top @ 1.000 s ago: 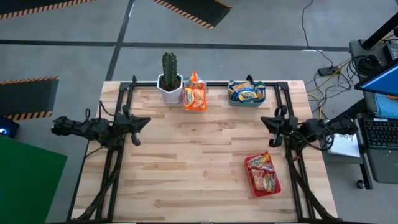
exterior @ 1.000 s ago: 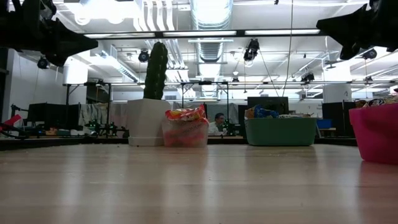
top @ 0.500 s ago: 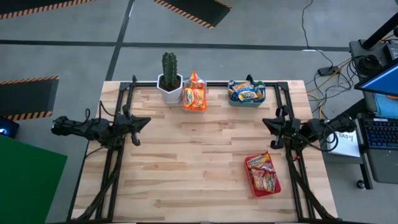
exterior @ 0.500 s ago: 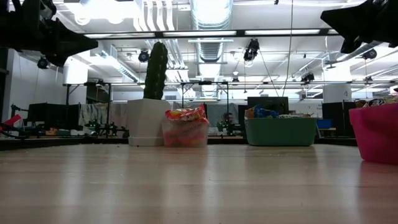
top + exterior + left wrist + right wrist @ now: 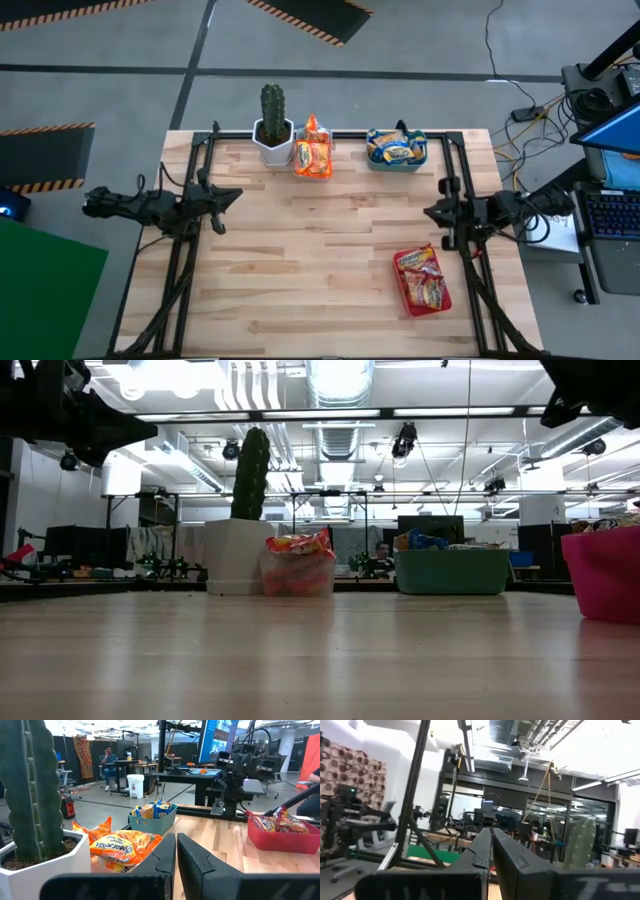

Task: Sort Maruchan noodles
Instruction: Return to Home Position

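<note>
Maruchan noodles sit sorted on the desk — clear bin at 12 o'clock, teal bin at 1, red bin at 5 — so the left gripper at 9 and right gripper at 3, jaws clenched empty, should park high.

Low view: red bin cut by edge; teal bin wall hides most noodles.

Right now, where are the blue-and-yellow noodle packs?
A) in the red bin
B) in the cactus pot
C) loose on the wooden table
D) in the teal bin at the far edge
D: the high view shows the blue-and-yellow packs lying inside the teal bin, while the red bin holds red packs.
</note>
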Action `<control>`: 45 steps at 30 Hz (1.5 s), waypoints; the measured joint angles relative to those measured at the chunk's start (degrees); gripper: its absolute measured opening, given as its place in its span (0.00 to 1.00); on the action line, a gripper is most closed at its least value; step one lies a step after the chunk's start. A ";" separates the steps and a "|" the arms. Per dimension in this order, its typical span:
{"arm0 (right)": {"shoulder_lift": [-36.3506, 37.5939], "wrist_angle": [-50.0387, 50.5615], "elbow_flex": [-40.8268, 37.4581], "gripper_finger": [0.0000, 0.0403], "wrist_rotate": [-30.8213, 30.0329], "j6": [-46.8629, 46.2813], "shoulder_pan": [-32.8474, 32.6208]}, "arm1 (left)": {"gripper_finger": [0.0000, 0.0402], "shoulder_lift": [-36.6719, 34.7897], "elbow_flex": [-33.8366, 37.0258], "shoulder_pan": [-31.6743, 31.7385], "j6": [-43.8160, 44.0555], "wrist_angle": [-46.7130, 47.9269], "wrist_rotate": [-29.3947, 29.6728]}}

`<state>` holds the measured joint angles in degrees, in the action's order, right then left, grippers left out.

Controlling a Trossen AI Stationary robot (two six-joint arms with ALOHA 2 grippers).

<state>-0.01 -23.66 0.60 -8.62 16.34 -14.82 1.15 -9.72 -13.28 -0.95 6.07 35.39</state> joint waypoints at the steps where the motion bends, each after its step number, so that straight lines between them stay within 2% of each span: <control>1: 0.00 0.17 0.00 0.02 -0.27 0.13 0.26 | 0.00 0.00 0.00 0.00 0.00 0.00 0.00; 9: 0.00 0.94 0.00 0.02 -0.42 0.35 0.86 | 0.00 0.00 0.00 0.01 0.00 0.00 0.01; 18: 0.02 1.21 0.00 0.02 -0.42 -4.43 1.18 | 0.00 0.00 0.00 0.02 0.00 0.00 0.01; 30: -0.14 1.20 0.00 0.02 -0.48 -4.30 4.07 | 0.00 0.00 0.00 0.01 0.00 -0.01 0.01; 45: -2.75 1.17 0.00 0.02 -0.44 -4.35 4.10 | 0.00 0.00 0.00 0.00 0.00 0.00 0.01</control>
<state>-2.76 -22.50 0.60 -9.06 11.99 -10.72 1.15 -9.72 -13.28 -0.95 6.07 35.40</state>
